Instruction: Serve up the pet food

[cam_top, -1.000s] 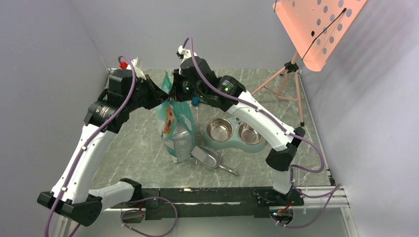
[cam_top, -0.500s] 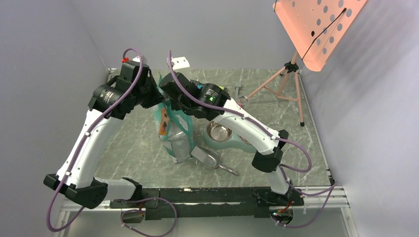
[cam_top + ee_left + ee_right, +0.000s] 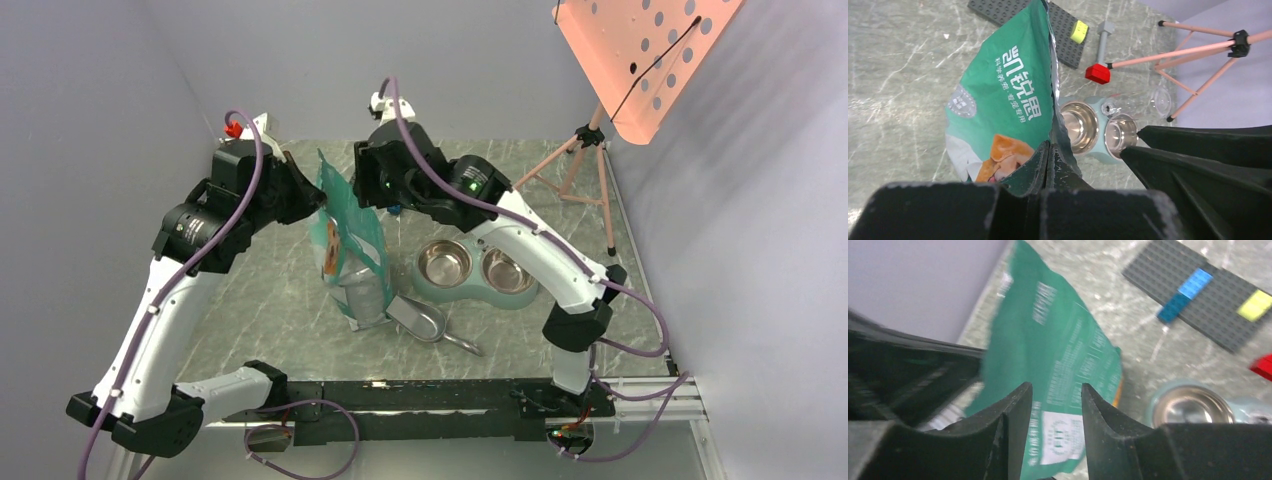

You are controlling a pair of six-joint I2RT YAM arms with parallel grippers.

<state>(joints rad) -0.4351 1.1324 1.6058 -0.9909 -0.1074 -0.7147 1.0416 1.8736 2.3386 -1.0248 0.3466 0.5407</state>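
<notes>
The left gripper [image 3: 1048,167] was pinched shut on the top edge of the pouch [image 3: 355,250]. The right gripper [image 3: 1055,390] had its jaws apart close to the bag and held nothing. To do this step well, I think the right one needed to grab the top edge across from the left and pull slowly, so the bag stayed standing beside the bowl dish [image 3: 470,300]. The pet food was hidden inside the pouch, and the top may have been open, but that was hard to tell.

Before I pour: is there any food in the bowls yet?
No, both bowls show only bare shiny steel in the top view.
</notes>
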